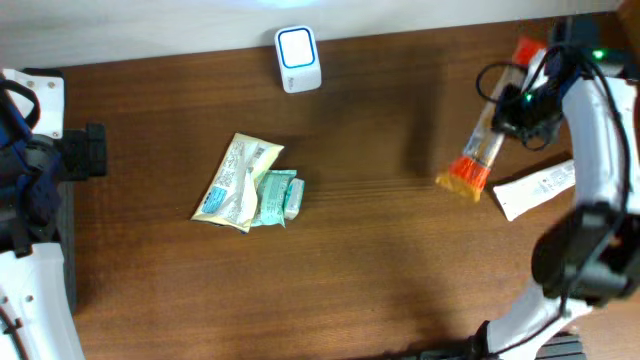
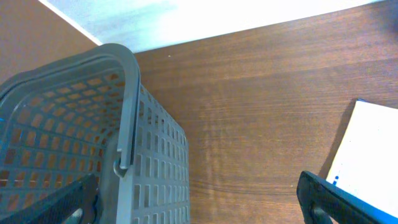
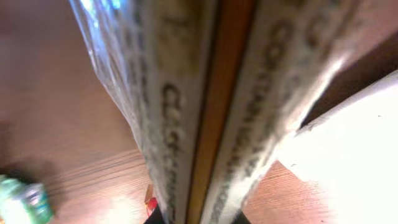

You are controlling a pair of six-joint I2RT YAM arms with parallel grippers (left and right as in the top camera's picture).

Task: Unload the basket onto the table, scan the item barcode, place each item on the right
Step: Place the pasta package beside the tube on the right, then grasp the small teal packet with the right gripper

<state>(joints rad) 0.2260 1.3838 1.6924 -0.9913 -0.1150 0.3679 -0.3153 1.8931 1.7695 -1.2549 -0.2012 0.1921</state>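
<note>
A long clear packet with orange ends [image 1: 487, 135] hangs tilted above the table's right side, with my right gripper [image 1: 520, 100] shut on its upper part. In the right wrist view the packet [image 3: 205, 93] fills the middle, blurred, and the right gripper [image 3: 193, 219] barely shows at the bottom edge. The white scanner with a blue screen [image 1: 297, 58] stands at the back centre, well left of the held packet. My left gripper [image 2: 199, 211] is open and holds nothing, beside a grey basket [image 2: 74, 124] at the far left.
A cream packet [image 1: 237, 180] and a green packet [image 1: 275, 197] lie together left of centre. A white tube [image 1: 535, 188] lies under the right arm, also in the right wrist view [image 3: 354, 149]. A flat white thing [image 2: 367, 155] sits by the left gripper's right finger.
</note>
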